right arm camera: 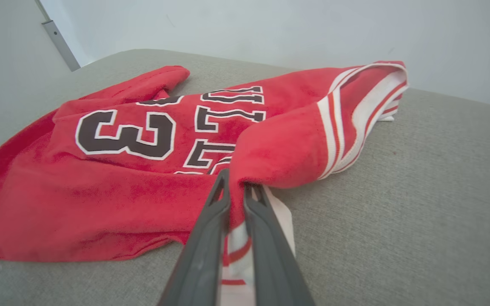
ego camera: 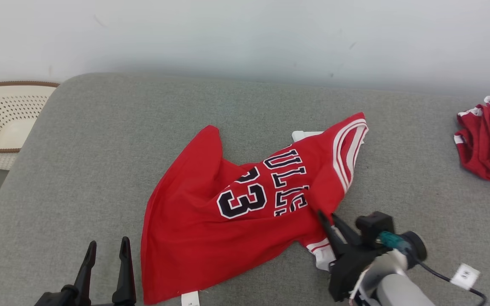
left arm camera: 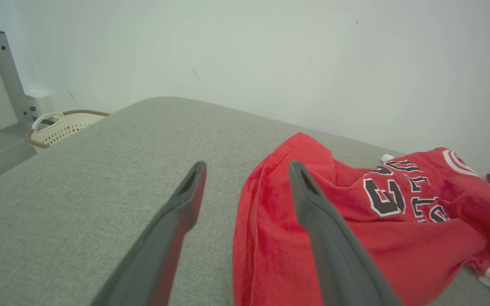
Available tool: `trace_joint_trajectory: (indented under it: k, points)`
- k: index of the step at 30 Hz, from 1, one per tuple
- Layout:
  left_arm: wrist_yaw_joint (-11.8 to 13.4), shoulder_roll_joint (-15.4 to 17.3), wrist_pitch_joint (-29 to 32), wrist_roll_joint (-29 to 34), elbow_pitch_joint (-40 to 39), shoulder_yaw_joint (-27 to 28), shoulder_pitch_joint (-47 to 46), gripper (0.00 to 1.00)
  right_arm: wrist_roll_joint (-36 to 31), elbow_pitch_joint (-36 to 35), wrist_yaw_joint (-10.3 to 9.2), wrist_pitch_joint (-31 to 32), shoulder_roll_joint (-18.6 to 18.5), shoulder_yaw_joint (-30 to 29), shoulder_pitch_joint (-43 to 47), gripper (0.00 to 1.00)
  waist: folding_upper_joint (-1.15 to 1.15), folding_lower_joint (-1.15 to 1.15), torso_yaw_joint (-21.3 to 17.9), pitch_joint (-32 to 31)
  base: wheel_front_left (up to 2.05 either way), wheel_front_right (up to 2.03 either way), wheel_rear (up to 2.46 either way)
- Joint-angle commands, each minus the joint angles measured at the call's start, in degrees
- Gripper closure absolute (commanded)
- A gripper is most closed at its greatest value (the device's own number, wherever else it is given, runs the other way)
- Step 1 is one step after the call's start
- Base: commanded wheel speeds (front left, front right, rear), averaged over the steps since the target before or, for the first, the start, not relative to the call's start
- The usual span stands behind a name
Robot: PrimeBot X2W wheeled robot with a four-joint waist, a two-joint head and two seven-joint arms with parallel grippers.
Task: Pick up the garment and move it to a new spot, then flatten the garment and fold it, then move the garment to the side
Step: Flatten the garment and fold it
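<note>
The garment is a red jersey with black lettering, the number 23 and white-striped trim, lying crumpled on the grey cushioned surface. My right gripper is shut on a fold of the garment near its striped armhole edge; in the right wrist view red cloth is pinched between the two fingers. My left gripper stands open at the lower left, beside the garment's left hem. In the left wrist view its right finger hangs over the garment's edge and the left one over bare cushion.
A second red garment lies at the right edge of the cushion. A cream perforated basket stands off the cushion's left side. A white wall runs behind. Bare grey cushion stretches left of and behind the jersey.
</note>
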Motion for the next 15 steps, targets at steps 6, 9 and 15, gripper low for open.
trace_joint_trajectory:
  k: [6,9,15]
  points:
    - [-0.3,0.0,-0.2,0.1,0.5,-0.2,-0.7,0.0,-0.3,3.9,-0.01,0.5,3.1,3.1,-2.9,0.34,0.0,0.0,1.3,0.4,0.0,0.0,0.0]
    - [-0.4,0.0,-0.2,0.3,0.6,0.2,-0.6,0.0,2.1,6.0,-0.01,-1.7,3.6,2.8,-2.6,0.0,0.0,0.0,1.2,0.4,0.0,0.0,0.0]
    - [-0.4,0.0,-0.2,0.5,0.2,0.6,0.1,0.0,7.8,0.3,-0.01,-4.6,1.4,2.4,1.2,0.0,0.0,0.0,-0.4,0.4,0.0,0.0,0.0]
